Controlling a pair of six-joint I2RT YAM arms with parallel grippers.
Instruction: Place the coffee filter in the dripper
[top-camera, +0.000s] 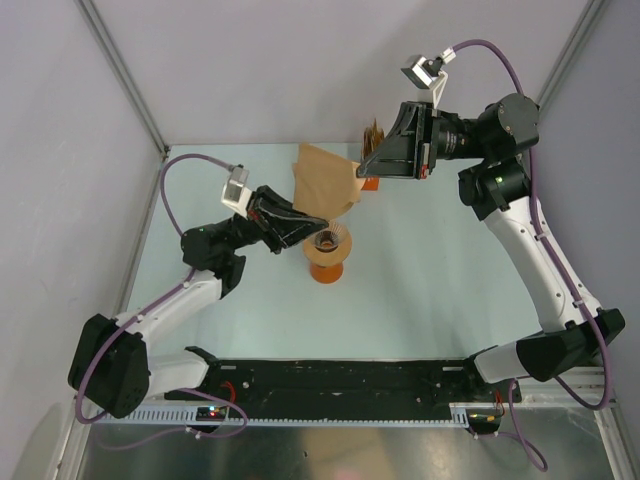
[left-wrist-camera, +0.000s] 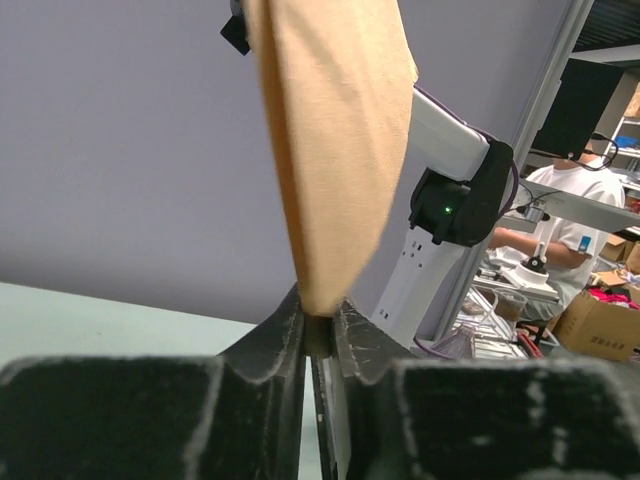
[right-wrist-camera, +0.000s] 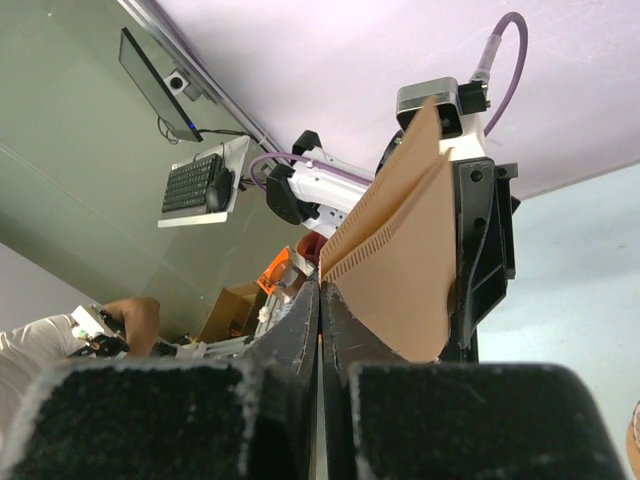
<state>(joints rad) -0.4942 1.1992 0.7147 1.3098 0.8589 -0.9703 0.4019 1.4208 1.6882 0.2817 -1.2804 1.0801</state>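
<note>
Left wrist and right wrist views: left tool (left-wrist-camera: 318, 322) and right tool (right-wrist-camera: 320, 300) each pinch the coffee filter (left-wrist-camera: 335, 150). I judge it light, limp and tearable, so grip edges only.

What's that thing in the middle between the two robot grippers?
A thin light-brown paper coffee filter spans from the left gripper to the right gripper, pinched by both. The top view shows it.

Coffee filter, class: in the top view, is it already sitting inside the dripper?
No: the coffee filter hangs in the air between the left gripper and right gripper, outside the dripper.
</note>
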